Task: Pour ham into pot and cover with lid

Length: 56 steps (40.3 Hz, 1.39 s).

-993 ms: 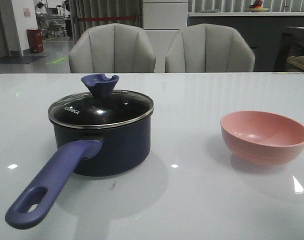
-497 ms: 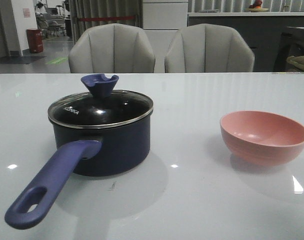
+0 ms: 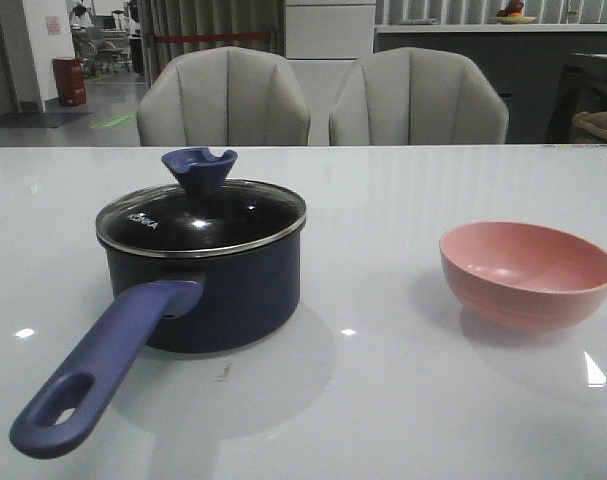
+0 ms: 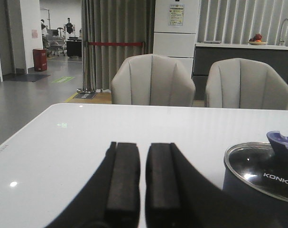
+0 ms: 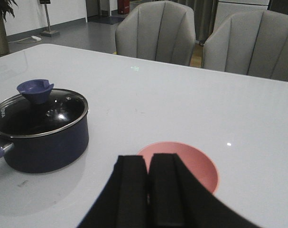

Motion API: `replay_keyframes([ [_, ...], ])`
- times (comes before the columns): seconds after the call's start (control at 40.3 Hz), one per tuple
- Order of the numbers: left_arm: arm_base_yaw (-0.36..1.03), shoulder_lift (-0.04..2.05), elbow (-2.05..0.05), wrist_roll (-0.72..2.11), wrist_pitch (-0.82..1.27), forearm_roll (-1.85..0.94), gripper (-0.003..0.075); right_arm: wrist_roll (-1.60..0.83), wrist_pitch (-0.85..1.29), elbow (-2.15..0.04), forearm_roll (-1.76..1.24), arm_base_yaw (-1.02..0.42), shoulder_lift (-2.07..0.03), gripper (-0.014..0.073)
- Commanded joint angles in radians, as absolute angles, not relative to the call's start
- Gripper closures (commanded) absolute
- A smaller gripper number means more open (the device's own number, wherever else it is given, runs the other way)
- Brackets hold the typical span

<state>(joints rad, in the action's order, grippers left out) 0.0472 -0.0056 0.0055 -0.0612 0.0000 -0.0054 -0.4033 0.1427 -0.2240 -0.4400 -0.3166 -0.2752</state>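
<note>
The pot [image 3: 208, 285] sits on a white table [image 3: 383, 400] with the lid [image 3: 201, 215] seated on its rim. A pink bowl [image 3: 528, 273] stands well apart from the pot. The left gripper [image 4: 143, 183] and right gripper [image 5: 148, 185] both have fingers pressed nearly together, holding nothing.

The dark navy saucepan [image 3: 223, 290] is showing a purple-blue long handle [image 3: 98, 370], and its clear glass lid [image 3: 201, 215] is wearing a steel rim, a blue notched knob [image 3: 200, 168] and white KONKA lettering. The round pink bowl [image 3: 528, 272] is sitting plain and unpatterned on the glossy white table [image 3: 403, 400], while the black gripper pads [image 4: 122, 183] are looking matte.
</note>
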Motion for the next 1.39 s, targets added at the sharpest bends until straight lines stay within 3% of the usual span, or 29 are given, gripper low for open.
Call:
replay_keyframes([
  [0.0,0.045,-0.002,0.026,-0.072,-0.081,-0.014,0.0587,-0.414,0.072,-0.254,-0.448,-0.317,-0.282,0.0442],
  [0.447,0.045,-0.002,0.026,-0.072,-0.081,-0.014,0.0587,-0.399,0.055,-0.217,-0.388,-0.316,-0.274,0.0442],
  [0.745,0.045,-0.002,0.026,-0.072,-0.081,-0.014,0.0587,0.025,0.044,-0.16,-0.01,-0.195,-0.197,0.0442],
  [1.068,0.045,-0.002,0.026,-0.072,-0.081,-0.014,0.0587,0.043,0.047,-0.009,0.019,-0.091,0.032,0.0442],
  [1.366,0.045,-0.002,0.026,-0.072,-0.081,-0.014,0.0587,0.045,0.006,0.022,0.021,-0.071,0.03,0.0442],
])
